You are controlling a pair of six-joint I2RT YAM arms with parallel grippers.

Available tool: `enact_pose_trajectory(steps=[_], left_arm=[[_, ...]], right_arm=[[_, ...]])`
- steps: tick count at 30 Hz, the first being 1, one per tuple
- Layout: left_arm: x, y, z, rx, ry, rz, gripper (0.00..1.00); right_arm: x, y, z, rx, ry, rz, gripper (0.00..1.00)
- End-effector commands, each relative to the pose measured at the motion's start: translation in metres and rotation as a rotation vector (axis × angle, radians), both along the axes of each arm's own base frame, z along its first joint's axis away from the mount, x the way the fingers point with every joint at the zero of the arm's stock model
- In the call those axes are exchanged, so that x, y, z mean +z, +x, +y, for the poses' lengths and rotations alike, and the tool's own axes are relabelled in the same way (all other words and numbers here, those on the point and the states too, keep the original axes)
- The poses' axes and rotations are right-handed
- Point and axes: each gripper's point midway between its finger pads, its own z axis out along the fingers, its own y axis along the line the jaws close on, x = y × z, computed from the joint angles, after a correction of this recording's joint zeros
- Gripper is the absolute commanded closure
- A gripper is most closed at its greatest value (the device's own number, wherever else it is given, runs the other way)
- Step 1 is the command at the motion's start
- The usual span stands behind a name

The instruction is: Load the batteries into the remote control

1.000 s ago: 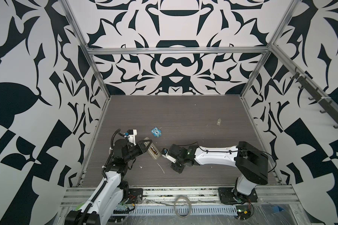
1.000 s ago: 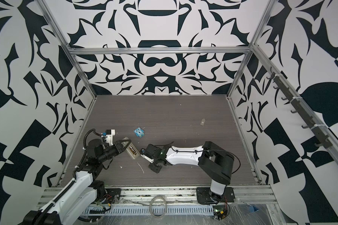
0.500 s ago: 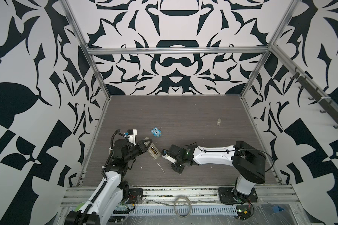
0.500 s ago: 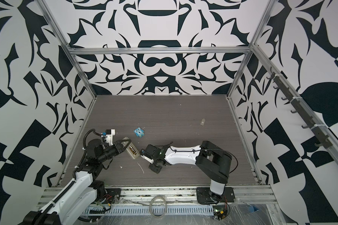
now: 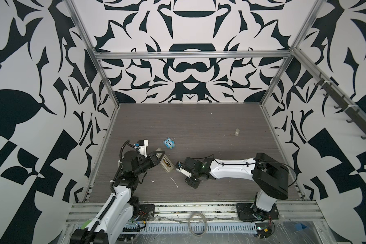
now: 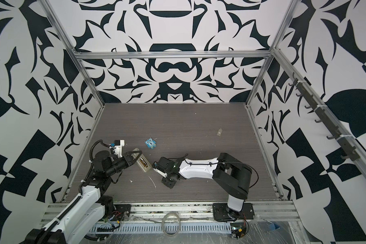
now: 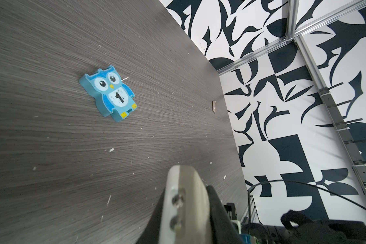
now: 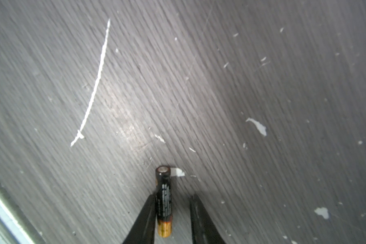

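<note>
Visibly, remote control (image 5: 169, 168) holds one battery (image 5: 165, 162); right gripper (image 8: 173, 197) straddles another battery (image 8: 164, 198)

Bright, even light; right wrist view smeared, glare on tabletop (image 8: 127, 126).

Grey wood-grain table (image 5: 199, 126), blue owl (image 5: 169, 143), small plate (image 5: 237, 131), white string (image 5: 174, 182)

Above their black base plates (image 5: 244, 211), the left arm (image 5: 118, 194) and right arm (image 5: 230, 169) have white shells, black joints and thin black cables. The remote control in the left gripper (image 7: 179, 202) is pale, with two screws.
</note>
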Motion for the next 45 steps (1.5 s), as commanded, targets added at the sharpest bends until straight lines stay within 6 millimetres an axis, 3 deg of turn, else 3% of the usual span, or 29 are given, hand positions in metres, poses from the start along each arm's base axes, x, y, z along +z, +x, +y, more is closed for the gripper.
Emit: enact_pose_trajectory(steps=[1, 12, 21, 29, 36, 45], left_arm=[[0.004, -0.002, -0.002, -0.016, -0.006, -0.032, 1.00], [0.003, -0.002, -0.001, -0.016, -0.003, -0.027, 1.00], [0.000, -0.001, -0.001, -0.015, 0.001, -0.020, 1.00], [0.000, -0.001, -0.002, -0.016, -0.005, -0.020, 1.00], [0.002, -0.001, -0.003, -0.021, -0.014, -0.026, 1.00], [0.005, -0.003, -0.006, -0.037, -0.031, -0.039, 1.00]], right_arm=[[0.003, -0.007, -0.010, -0.007, -0.014, 0.024, 0.69], [0.001, -0.011, -0.013, 0.007, -0.023, 0.035, 0.70], [-0.002, -0.016, -0.013, 0.026, -0.030, 0.049, 0.86], [0.002, -0.014, -0.014, 0.026, -0.023, 0.028, 0.93], [0.039, -0.013, 0.002, 0.041, 0.114, -0.002, 1.00], [0.092, -0.004, 0.025, 0.038, 0.228, -0.045, 1.00]])
